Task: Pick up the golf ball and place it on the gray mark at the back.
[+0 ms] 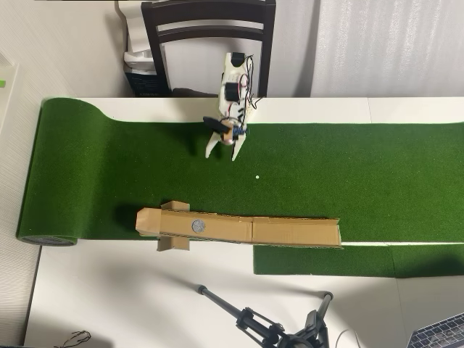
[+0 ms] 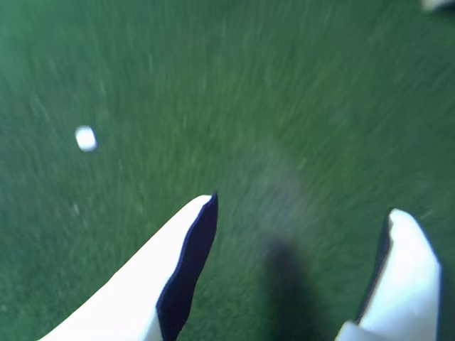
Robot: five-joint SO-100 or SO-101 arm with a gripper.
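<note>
A small white golf ball [image 1: 257, 177] lies on the green turf mat [image 1: 377, 174], and shows as a blurred white spot at the left of the wrist view [image 2: 85, 138]. My gripper [image 1: 225, 151] hangs over the turf up and to the left of the ball in the overhead view, apart from it. Its two white fingers are spread and empty, with only grass between them in the wrist view [image 2: 306, 206]. A round gray mark [image 1: 198, 226] sits on the left part of a long cardboard strip [image 1: 290, 231] along the mat's lower edge.
A dark chair [image 1: 210, 29] stands behind the arm's base at the top. A black tripod [image 1: 268, 326] lies on the white table at the bottom. The mat's rolled end [image 1: 48, 239] is at the left. A second turf strip [image 1: 326, 261] lies below the cardboard.
</note>
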